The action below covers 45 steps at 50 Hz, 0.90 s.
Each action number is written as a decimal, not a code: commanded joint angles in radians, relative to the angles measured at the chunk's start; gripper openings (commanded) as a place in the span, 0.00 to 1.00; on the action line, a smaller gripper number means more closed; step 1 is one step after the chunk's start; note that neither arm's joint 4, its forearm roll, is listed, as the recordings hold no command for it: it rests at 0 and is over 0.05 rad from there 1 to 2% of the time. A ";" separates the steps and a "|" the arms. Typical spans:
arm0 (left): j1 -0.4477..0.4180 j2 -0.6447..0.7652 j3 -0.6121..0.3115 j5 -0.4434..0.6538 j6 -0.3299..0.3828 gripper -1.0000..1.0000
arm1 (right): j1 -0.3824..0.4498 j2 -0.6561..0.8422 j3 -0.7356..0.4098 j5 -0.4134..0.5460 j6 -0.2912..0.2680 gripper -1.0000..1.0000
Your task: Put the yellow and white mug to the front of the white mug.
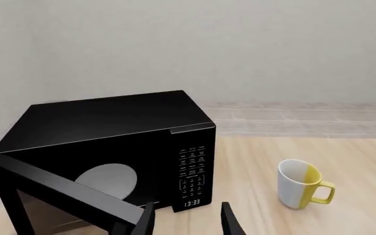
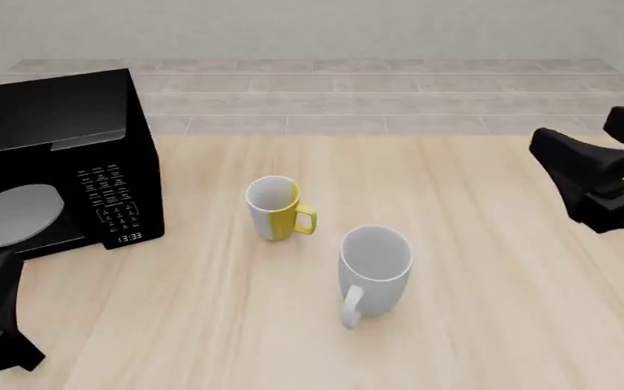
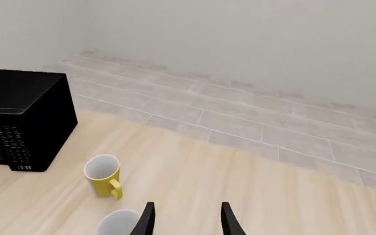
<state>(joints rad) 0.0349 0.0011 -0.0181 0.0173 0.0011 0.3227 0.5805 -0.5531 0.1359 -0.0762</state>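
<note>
The yellow and white mug (image 2: 277, 208) stands upright on the wooden table, its yellow handle pointing right. It also shows in the wrist views (image 1: 302, 185) (image 3: 103, 175). The larger white mug (image 2: 375, 264) stands just in front and to the right of it, handle toward the table's near edge; only its rim shows in the right wrist view (image 3: 117, 223). My left gripper (image 1: 188, 223) is open and empty, low at the near left (image 2: 3, 272). Held high at the far right (image 2: 574, 134), my right gripper (image 3: 186, 223) is open and empty. Neither touches a mug.
A black microwave (image 2: 62, 154) with its door swung open stands at the left of the table, close to my left gripper (image 1: 109, 147). A grey turntable plate (image 2: 10, 215) lies inside. Beyond the table's far edge is a tiled floor and a pale wall.
</note>
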 commanded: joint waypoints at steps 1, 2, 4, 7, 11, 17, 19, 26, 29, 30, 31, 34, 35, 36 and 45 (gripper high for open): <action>0.001 0.001 0.003 -0.004 0.001 1.00 | 0.063 0.203 -0.216 0.137 -0.069 1.00; 0.001 0.001 0.003 -0.004 0.001 1.00 | 0.063 0.203 -0.216 0.137 -0.069 1.00; 0.001 0.001 0.004 -0.004 0.001 1.00 | 0.078 0.243 -0.277 0.188 -0.078 1.00; 0.001 0.000 -0.005 0.005 0.001 1.00 | 0.095 0.274 -0.329 0.224 -0.085 1.00; 0.001 0.000 -0.003 0.003 0.001 1.00 | 0.120 0.332 -0.397 0.276 -0.109 1.00; 0.001 0.000 0.000 0.000 0.001 1.00 | 0.118 0.427 -0.507 0.350 -0.144 1.00; 0.001 0.000 -0.005 0.005 0.001 1.00 | 0.134 0.452 -0.539 0.375 -0.143 1.00; 0.001 0.001 -0.001 0.000 0.001 1.00 | 0.140 0.534 -0.651 0.449 -0.175 1.00; 0.001 0.001 -0.001 0.000 0.001 1.00 | 0.131 0.567 -0.679 0.474 -0.185 1.00; 0.001 0.001 -0.001 0.000 0.001 1.00 | 0.131 0.579 -0.687 0.481 -0.193 1.00; 0.001 0.001 -0.001 0.000 0.001 1.00 | 0.130 0.586 -0.698 0.484 -0.192 1.00; 0.001 0.001 -0.001 0.000 0.001 1.00 | 0.134 0.612 -0.727 0.499 -0.200 1.00; 0.001 0.001 -0.001 0.000 0.000 1.00 | 0.138 0.626 -0.742 0.507 -0.201 1.00; 0.001 0.001 -0.001 0.000 0.001 1.00 | 0.141 0.633 -0.749 0.511 -0.203 1.00; 0.001 0.001 -0.001 0.000 0.001 1.00 | 0.181 0.723 -0.841 0.578 -0.210 1.00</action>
<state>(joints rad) 0.0361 0.0016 -0.0234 0.0225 0.0013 0.4712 1.2098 -1.2884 0.6349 -0.2711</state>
